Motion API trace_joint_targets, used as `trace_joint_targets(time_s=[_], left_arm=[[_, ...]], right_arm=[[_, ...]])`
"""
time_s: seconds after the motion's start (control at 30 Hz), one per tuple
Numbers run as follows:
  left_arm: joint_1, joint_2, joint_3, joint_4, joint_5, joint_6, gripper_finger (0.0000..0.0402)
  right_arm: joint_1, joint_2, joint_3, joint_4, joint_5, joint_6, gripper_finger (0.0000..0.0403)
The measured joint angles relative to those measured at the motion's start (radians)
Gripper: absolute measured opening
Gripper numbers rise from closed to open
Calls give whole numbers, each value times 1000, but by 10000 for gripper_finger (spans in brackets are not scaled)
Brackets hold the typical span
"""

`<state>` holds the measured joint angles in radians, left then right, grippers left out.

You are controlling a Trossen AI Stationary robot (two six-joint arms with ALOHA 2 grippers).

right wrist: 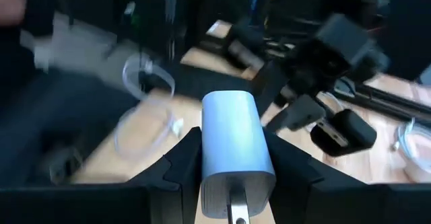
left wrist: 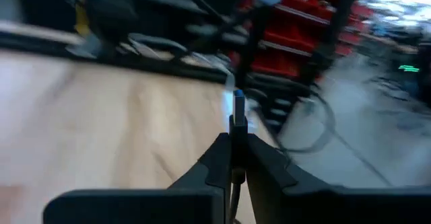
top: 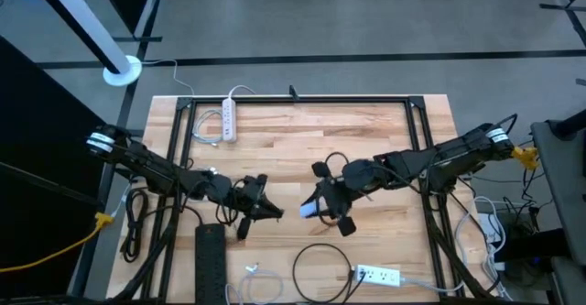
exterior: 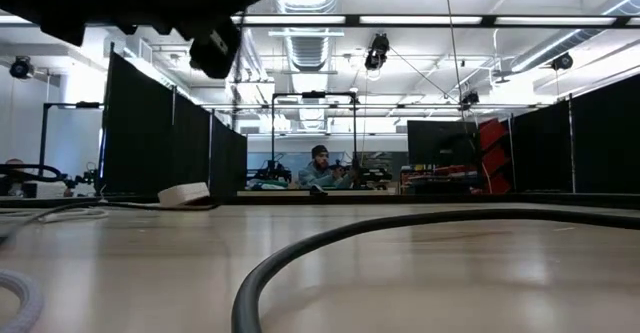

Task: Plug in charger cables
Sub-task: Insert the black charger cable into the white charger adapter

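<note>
My left gripper (top: 273,212) hangs above the table's middle, shut on a thin black charger cable's plug (left wrist: 238,109), which has a blue tip. My right gripper (top: 318,208) faces it from the right, shut on a pale blue-white charger block (right wrist: 234,140). The two stand a short way apart, both clear of the tabletop. A black cable loop (top: 320,261) lies flat on the table near the front edge, and a white cable (top: 251,271) lies to its left. In the left wrist view the plug points toward the table's right side. My left gripper pinches the black cable just behind its plug end (left wrist: 236,135) between its two fingers. The fingers lie level, coming from the table's left, along the cable. The blue-tipped plug sticks out past the fingertips, clear of the table. My right gripper pinches the charger block by its two long sides (right wrist: 202,158) between its two fingers (right wrist: 183,163). The fingers come from the table's right, slanting down. The block lies along the fingers, lifted clear of the table, its rounded end past the fingertips.
A white power strip (top: 377,274) lies at the front right, a black power strip (top: 209,259) at the front left, and another white strip (top: 229,120) at the far left. A black frame (top: 302,100) borders the table. Loose cables (top: 135,215) lie at the left edge.
</note>
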<state>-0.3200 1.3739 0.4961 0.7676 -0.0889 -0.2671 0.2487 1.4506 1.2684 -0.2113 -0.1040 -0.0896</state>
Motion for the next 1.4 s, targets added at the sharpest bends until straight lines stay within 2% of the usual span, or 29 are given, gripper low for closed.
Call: trace_joint_targets(time_s=[0.13,0.23,0.37,0.47,0.53,0.6,0.7,0.77,0.83,0.9,1.03,1.3,1.4], left_arm=[[-20,0,9,0,-231,67,19],[-41,0,26,1,-374,143,19],[-77,0,55,2,-492,281,19],[-94,0,61,1,-505,355,19],[-96,0,61,-10,-491,357,19],[-93,0,57,-45,-433,311,19],[-65,0,51,-114,-251,186,19],[-54,0,49,-121,-114,150,19],[-56,3,44,-123,-52,161,19],[-58,5,43,-126,-36,210,19],[-55,22,39,-121,113,282,19],[-48,68,35,-106,130,286,19],[-40,92,35,-89,36,282,19]], right_arm=[[-21,-1,45,-2,-4,170,115],[-27,-1,83,-36,-10,225,115],[-33,-1,100,-82,-9,229,115],[-33,4,100,-118,-4,182,115],[-29,7,100,-159,2,104,115],[-16,23,100,-197,49,27,115],[5,52,99,-289,206,-81,115],[15,84,99,-322,267,-159,115],[21,122,99,-341,284,-225,115],[30,164,99,-325,285,-274,115],[50,216,99,-321,290,-332,115],[69,233,99,-311,297,-346,115],[68,231,99,-299,297,-267,115]])
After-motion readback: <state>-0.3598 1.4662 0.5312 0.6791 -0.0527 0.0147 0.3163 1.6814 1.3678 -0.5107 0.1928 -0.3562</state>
